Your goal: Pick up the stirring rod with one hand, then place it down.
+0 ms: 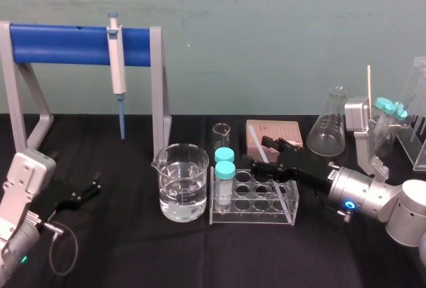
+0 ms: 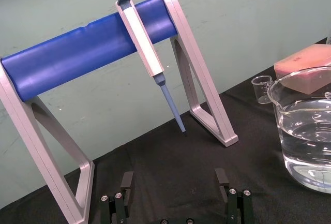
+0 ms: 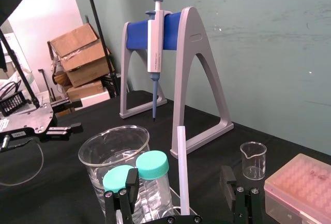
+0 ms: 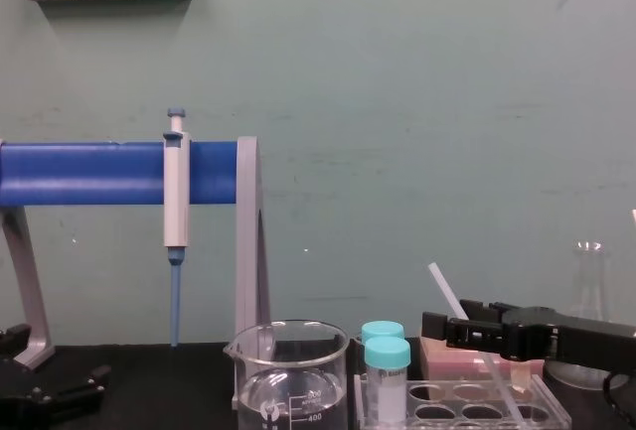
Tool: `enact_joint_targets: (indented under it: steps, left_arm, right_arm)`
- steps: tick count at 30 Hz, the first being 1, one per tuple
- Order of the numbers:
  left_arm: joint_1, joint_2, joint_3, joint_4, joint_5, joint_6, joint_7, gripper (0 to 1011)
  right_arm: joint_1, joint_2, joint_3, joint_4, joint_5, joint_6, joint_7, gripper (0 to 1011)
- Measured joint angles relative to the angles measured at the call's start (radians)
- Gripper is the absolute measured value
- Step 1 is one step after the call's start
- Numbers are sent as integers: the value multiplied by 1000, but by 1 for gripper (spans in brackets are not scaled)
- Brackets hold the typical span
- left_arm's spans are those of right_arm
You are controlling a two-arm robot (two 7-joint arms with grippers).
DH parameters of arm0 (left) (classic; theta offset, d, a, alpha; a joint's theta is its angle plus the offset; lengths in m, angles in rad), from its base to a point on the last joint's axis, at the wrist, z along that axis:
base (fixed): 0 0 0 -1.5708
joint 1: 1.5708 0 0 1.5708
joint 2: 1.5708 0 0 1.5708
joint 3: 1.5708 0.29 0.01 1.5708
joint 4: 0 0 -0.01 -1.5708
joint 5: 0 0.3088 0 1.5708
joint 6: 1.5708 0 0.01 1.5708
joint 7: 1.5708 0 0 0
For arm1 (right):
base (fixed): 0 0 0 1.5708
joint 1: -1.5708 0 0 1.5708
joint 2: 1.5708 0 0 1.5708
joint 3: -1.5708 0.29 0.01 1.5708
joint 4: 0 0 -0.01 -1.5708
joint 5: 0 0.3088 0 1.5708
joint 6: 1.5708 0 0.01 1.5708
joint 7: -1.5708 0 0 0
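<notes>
Head view: the right tool, reaching in from 4 o'clock, has its fingers apart on either side of the stirring rod, not gripping it. The rod leans in the clear tube rack near the middle of the desk, its top tilted toward 11 o'clock. The left tool rests parked at 8 o'clock, fingers apart. The pick-up appears to be in hand: next, the right fingers should close squarely on the rod, then lift it clear of the rack.
</notes>
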Motion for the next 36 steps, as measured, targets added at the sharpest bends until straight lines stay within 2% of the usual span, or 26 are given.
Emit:
enact_joint_targets:
  steps: [3, 7, 15, 18, 21, 22, 24, 25, 34, 36]
  left_arm:
    - [0, 0, 0, 0, 0, 0, 0, 1000]
    - [0, 0, 0, 0, 0, 0, 0, 1000]
    - [0, 0, 0, 0, 0, 0, 0, 1000]
    - [0, 0, 0, 0, 0, 0, 0, 1000]
    - [0, 0, 0, 0, 0, 0, 0, 1000]
    - [0, 0, 0, 0, 0, 0, 0, 1000]
    - [0, 0, 0, 0, 0, 0, 0, 1000]
    - [0, 0, 0, 0, 0, 0, 0, 1000]
    - [0, 0, 0, 0, 0, 0, 0, 1000]
    - [0, 0, 0, 0, 0, 0, 0, 1000]
  right_arm:
    - [0, 0, 0, 0, 0, 0, 1, 1003]
    - [1, 0, 0, 1, 0, -1, 1, 947]
    - [1, 0, 0, 2, 0, -1, 2, 735]
    - [1, 0, 0, 2, 0, -2, 3, 609]
    - [1, 0, 0, 2, 0, -2, 3, 549]
    - [1, 0, 0, 2, 0, -2, 3, 487]
    - [1, 0, 0, 2, 0, -2, 3, 449]
    - [1, 0, 0, 2, 0, -2, 3, 392]
    - [1, 0, 0, 2, 0, -2, 4, 111]
    - [1, 0, 0, 2, 0, -2, 4, 83]
